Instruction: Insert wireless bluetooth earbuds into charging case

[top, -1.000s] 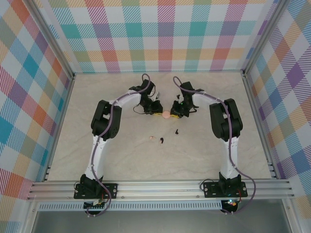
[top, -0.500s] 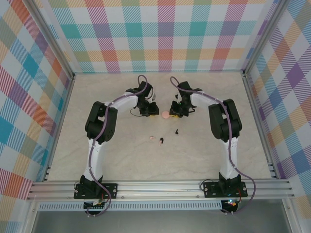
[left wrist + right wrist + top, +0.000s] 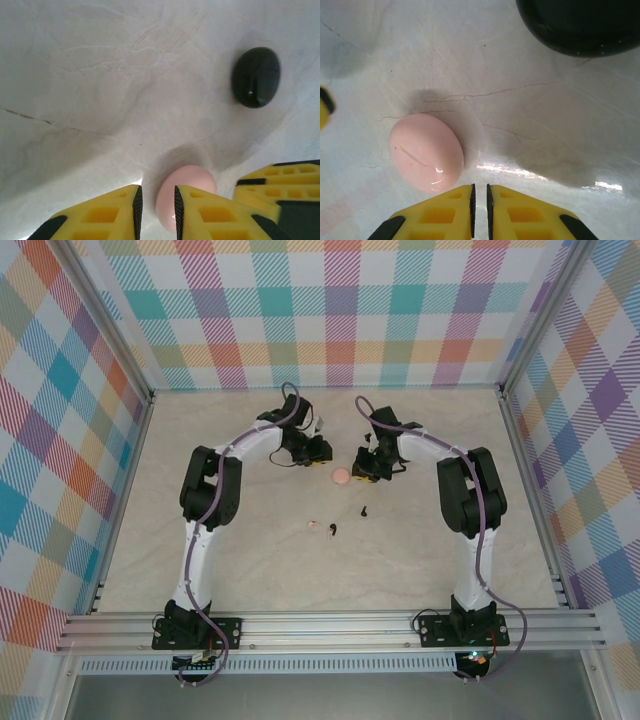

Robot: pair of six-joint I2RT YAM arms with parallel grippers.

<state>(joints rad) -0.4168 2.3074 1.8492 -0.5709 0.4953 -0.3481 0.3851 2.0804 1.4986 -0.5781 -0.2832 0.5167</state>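
The overhead view takes in the whole table (image 3: 250,560): both arms reach to the far middle, with the left gripper (image 3: 320,452) and the right gripper (image 3: 362,467) facing each other across the pink oval case (image 3: 342,477). Only from here can the wireless bluetooth earbuds be seen. They lie loose on the table, nearer the arm bases and well apart from the case: one black earbud (image 3: 363,510) by itself, a second black earbud (image 3: 332,531) just beside the whitish earbud (image 3: 313,525).

The wrist cameras give what the overhead view is too small to tell. On the left wrist, the yellow fingers (image 3: 110,210) stand a little apart with nothing between them. The pink case lies closed just beyond their tips, partly hidden by one finger, and the right gripper's yellow fingers enter at the lower right. A black glossy oval piece (image 3: 256,77) rests farther off, apart from the case.

On the right wrist, the fingers (image 3: 520,212) are slightly apart with nothing between them. The pink case lies just off their tips to one side, not touched, and the black piece sits across bare table at the top edge.

Bare marble-look surface spreads wide on both outer sides and towards the back, bounded by plaid walls (image 3: 340,320) and by the metal rail (image 3: 330,625) at the near edge
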